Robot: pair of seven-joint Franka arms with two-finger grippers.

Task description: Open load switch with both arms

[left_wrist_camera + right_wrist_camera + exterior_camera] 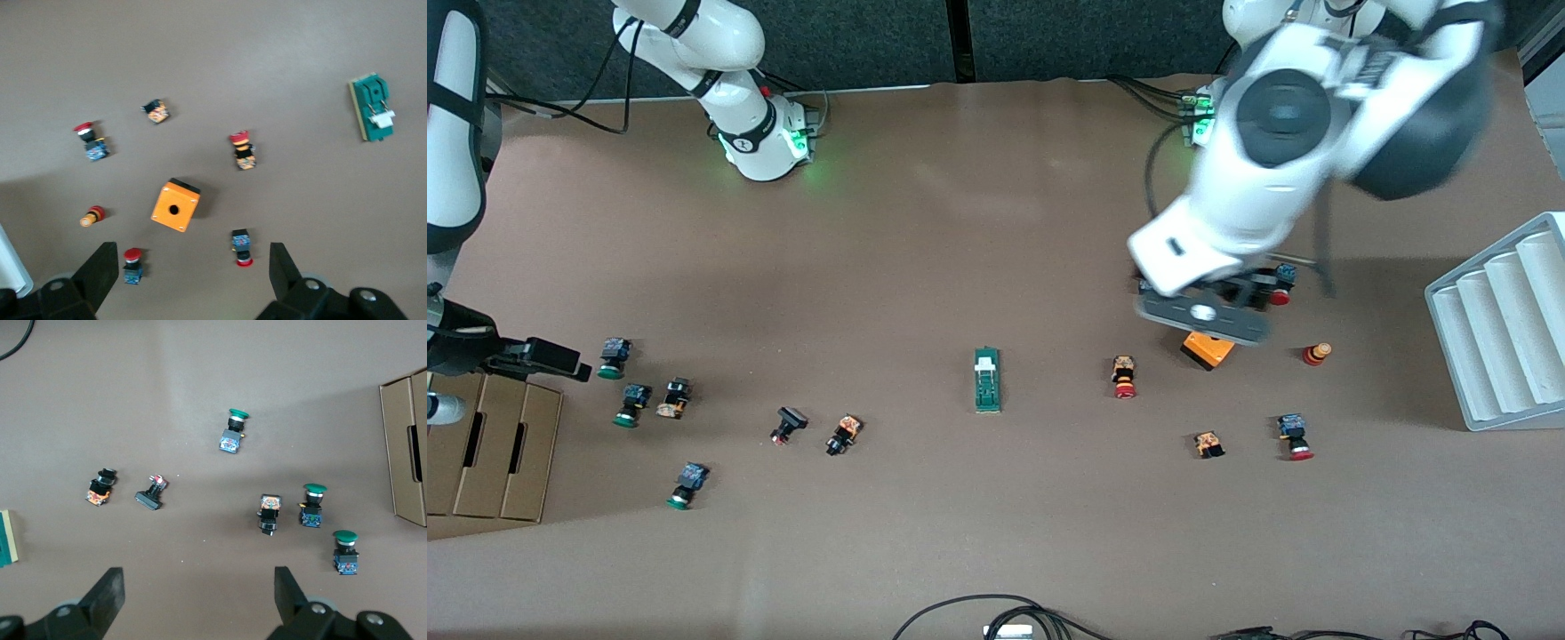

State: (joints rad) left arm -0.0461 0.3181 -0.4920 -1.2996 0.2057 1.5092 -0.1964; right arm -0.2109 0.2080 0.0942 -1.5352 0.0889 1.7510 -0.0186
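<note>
The load switch (987,380) lies flat on the brown surface (996,533) about midway between the two arms' ends, its long side running toward and away from the front camera, with its white sliding piece (985,362) at the end farther from that camera. Nothing touches it.

The left end effector (187,267) hangs in the air over the orange box (1208,348) toward the left arm's end of the surface, its fingers (99,272) spread wide and holding nothing. In the left wrist view the box shows its round hole, with red-capped push buttons scattered around it; one red push button (1124,376) lies between the box and the load switch. A white ribbed rack (1503,320) stands at that end's edge.

The right end effector (199,593) is up over the right arm's end of the surface, near the green-capped push buttons (624,382), its fingers (110,593) likewise wide apart and empty. In the front view its dark gripper shows plainly, reaching in from the frame's edge, above the cardboard box (494,453). Two more small buttons (815,429) lie between the green-capped group and the load switch, well apart from it.
</note>
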